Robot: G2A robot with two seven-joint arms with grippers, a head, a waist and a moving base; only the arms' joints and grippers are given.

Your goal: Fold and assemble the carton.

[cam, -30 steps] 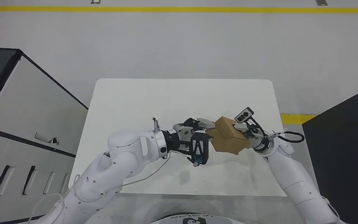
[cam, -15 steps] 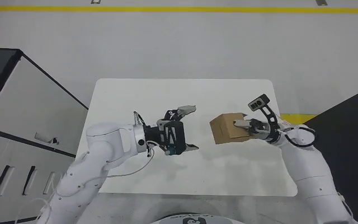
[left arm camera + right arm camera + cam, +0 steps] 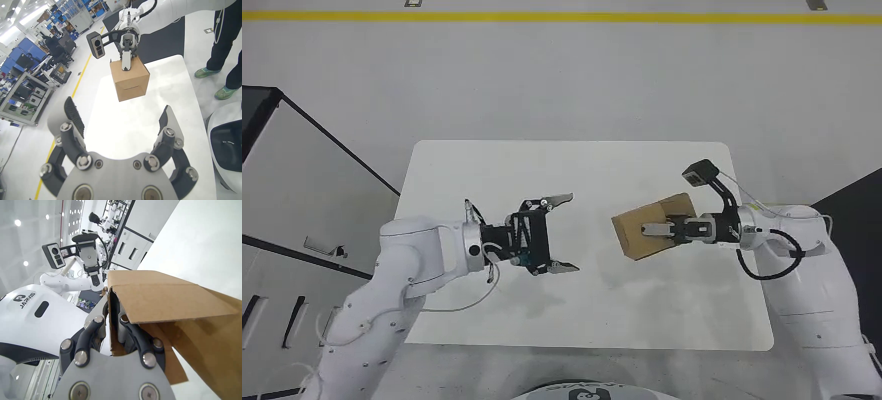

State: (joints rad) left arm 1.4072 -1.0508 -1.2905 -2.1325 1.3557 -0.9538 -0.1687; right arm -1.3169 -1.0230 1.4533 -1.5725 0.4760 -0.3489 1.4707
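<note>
The brown carton [image 3: 647, 227] is a folded box held above the white table [image 3: 572, 170], right of centre. My right gripper [image 3: 654, 229] is shut on one of its walls, one finger outside, one inside [image 3: 113, 321]. The carton [image 3: 130, 79] faces my left wrist view with a closed face that has a slot; the right gripper [image 3: 126, 67] clamps its top edge. A loose flap [image 3: 170, 300] stands over the open end near the right wrist. My left gripper [image 3: 562, 232] hangs open, left of the carton with a clear gap, its fingers [image 3: 73, 113] spread wide.
A grey cabinet [image 3: 292, 200] stands left of the table and a dark mat [image 3: 842, 240] lies on the floor to its right. A person's legs and green shoes [image 3: 225, 92] stand beside the table's right side. A yellow floor line [image 3: 562, 16] runs at the far side.
My left gripper let go of the carton, opened and drew back to the left. The right arm carried the carton a little toward the far side and turned it level.
</note>
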